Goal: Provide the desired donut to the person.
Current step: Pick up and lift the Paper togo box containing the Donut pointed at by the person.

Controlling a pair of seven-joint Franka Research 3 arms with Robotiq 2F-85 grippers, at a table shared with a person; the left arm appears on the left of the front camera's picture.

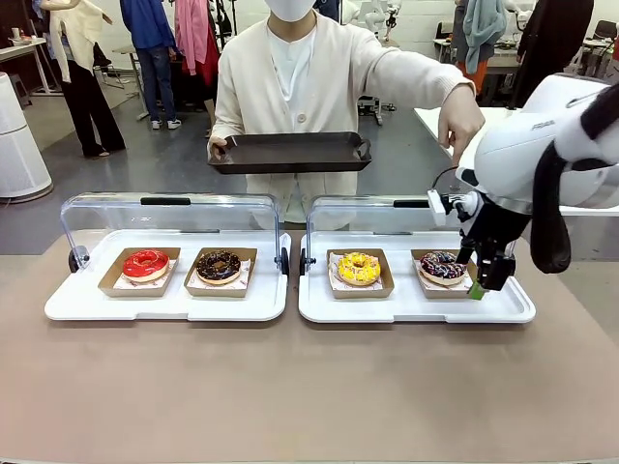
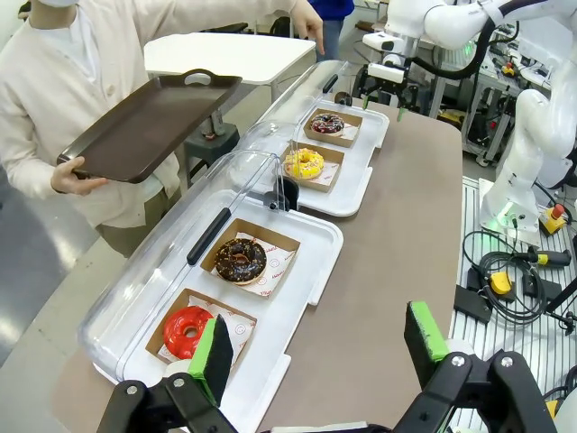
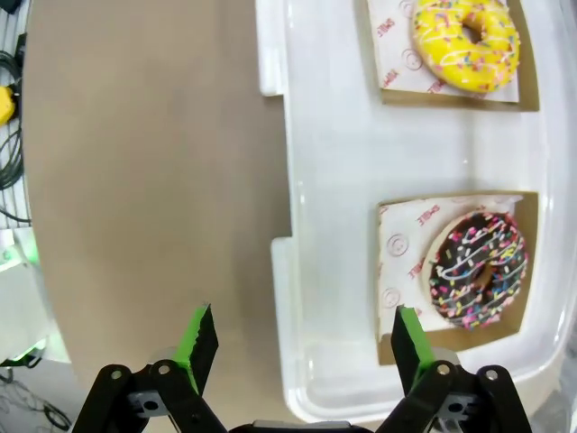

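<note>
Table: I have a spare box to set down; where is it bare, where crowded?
Bare: the wide table strip on the robot's side of the left case and right case, and the dark held tray. Crowded: the slit between the cases, and the right gripper by the sprinkled donut.

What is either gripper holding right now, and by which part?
Nothing. The right gripper hangs open near the sprinkled chocolate donut; the left gripper is open too.

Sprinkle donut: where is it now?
Front view: the sprinkle donut sits at the right end of the right case, right of the yellow donut, with the open right pincer just beside it.
</note>
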